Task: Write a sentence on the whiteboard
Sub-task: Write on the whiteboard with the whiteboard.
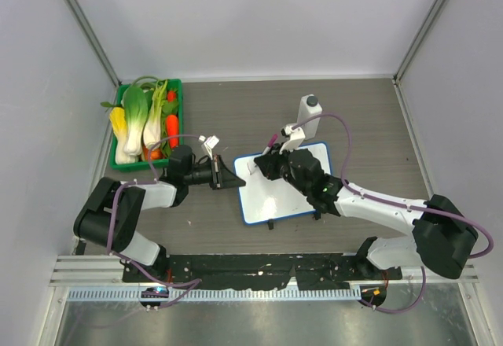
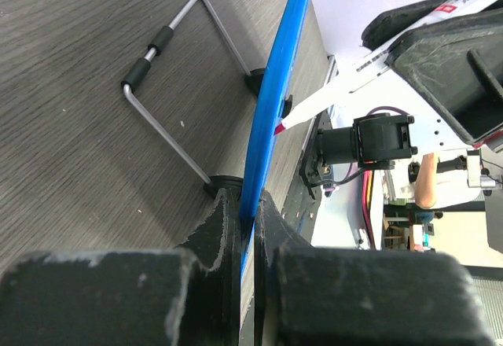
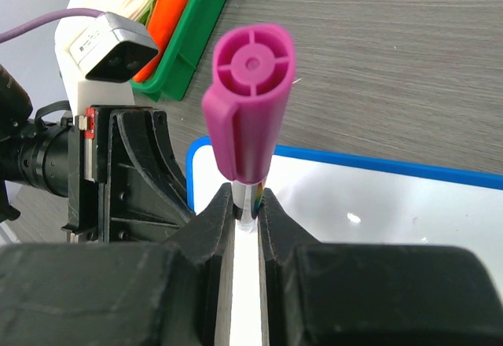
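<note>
While the left gripper [image 2: 245, 204] clamps shut on its thin blue left rim, the small white round-cornered whiteboard [image 1: 275, 200] sits mid-frame in the top view on the grey wood-grain bench [image 1: 369, 126]. The right gripper [image 3: 247, 204], over the board's upper left corner, pinches a white marker with a magenta plastic cap [image 3: 247, 102]. Barrel print is too small to read.
</note>
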Robot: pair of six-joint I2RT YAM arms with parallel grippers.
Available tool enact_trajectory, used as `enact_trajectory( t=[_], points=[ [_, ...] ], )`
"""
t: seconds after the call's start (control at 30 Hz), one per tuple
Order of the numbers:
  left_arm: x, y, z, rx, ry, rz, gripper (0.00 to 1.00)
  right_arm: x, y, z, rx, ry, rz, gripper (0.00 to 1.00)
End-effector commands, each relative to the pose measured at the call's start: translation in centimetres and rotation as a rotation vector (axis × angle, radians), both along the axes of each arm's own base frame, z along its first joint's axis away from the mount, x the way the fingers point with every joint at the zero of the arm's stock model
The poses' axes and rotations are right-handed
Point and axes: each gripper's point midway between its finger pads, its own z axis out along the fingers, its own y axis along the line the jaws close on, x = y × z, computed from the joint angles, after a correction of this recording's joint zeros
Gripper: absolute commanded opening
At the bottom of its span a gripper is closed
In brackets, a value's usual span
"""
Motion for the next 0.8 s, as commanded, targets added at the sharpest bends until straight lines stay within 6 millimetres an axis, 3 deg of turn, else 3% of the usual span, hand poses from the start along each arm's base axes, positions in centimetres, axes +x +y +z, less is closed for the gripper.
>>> enact_trajectory(
  t=[0.0,0.43,0.77],
  points=[
    [0.6,0.3,-1.0,0.032,0.019,0.030,0.00,-0.2,-0.4,-0.4,-0.008,0.001,-0.009,0.02],
    [0.5,0.3,-1.2,0.033,0.026,0.029,0.00,0.7,-0.3,5.4,0.099,-0.083,-0.049,0.01],
    [0.6,0.2,-1.1,0.030,0.021,0.028,0.00,2.1,-0.6,6.3,0.095,-0.113,-0.113,0.02]
  ],
)
